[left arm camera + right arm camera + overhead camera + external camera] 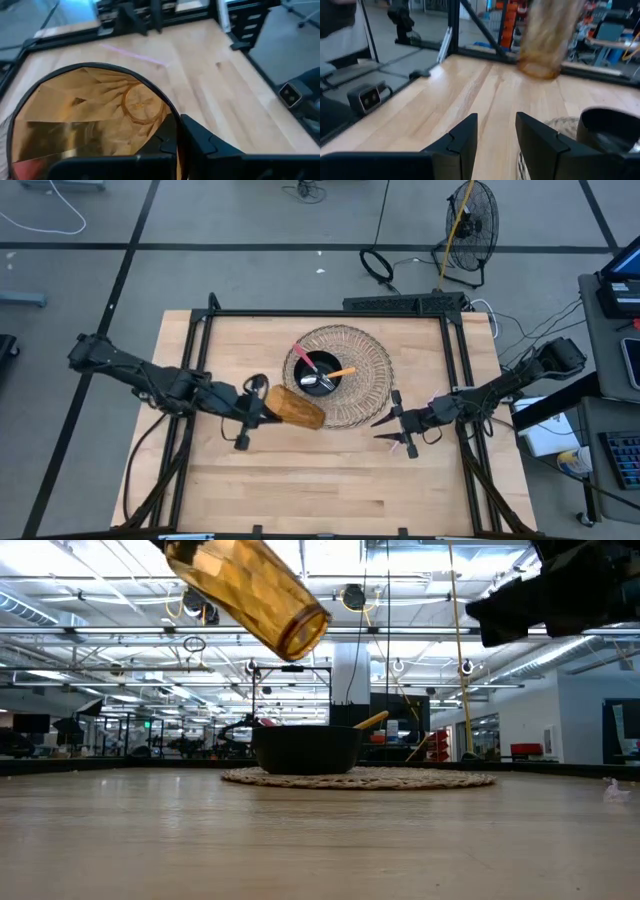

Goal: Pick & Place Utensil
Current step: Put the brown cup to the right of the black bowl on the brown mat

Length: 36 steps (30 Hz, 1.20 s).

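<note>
Left gripper clamped on amber glass, held tilted above table at frame centre-left, base toward woven mat. Fingertips visible at glass rim in left wrist view. Utensils in black bowl at mat centre: pink handle, orange handle, silver spoon; heads hard to make out. Right gripper centre-right, fingers apart, empty. No readable labels/writing.

Utensils in black bowl, handles out.
</note>
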### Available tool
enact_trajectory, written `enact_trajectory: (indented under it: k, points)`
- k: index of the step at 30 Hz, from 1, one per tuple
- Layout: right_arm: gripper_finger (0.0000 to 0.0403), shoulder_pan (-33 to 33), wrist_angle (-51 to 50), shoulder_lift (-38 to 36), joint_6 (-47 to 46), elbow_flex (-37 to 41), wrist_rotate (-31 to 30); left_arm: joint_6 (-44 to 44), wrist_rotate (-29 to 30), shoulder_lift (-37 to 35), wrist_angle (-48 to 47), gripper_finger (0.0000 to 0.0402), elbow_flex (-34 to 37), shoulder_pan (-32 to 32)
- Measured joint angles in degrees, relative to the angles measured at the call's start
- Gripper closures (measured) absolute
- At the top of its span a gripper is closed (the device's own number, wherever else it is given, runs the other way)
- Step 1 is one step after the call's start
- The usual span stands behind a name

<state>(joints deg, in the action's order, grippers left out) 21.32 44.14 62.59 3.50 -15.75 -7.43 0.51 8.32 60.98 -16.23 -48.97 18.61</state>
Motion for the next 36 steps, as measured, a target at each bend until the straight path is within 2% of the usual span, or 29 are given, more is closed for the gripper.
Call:
enact_trajectory:
  k: [4,12,15,22,27,33,36]
  points:
    - [0.0271,0.02,3.04,-0.02,0.62,-0.04,0.09,0.83,-3.91,4.77,5.80,0.0384,0.02,0.27]
    - [0.0271,0.05,7.26,-1.21,2.36,-0.04,1.82,3.18,-8.15,13.55,16.10,0.0389,-0.13,0.02]
    - [0.0271,0.06,7.94,-3.33,3.02,-0.04,1.95,3.24,-8.58,16.81,15.70,0.0381,-1.43,-0.71]
    - [0.0271,0.04,6.77,-8.83,3.23,-0.04,3.06,3.72,-11.50,24.61,9.04,0.0391,-9.07,-1.90]
    - [0.0271,0.07,4.21,-11.90,3.46,-0.04,3.15,5.11,-11.42,31.69,-2.27,0.0377,-18.94,-2.14]
    - [0.0271,0.09,1.68,-13.22,3.66,-0.02,3.11,9.16,-12.90,39.61,-12.24,0.0394,-30.49,-1.98]
    - [0.0271,0.13,0.43,-13.38,3.48,-0.02,3.15,9.51,-12.84,41.95,-16.84,0.0379,-34.41,-1.98]
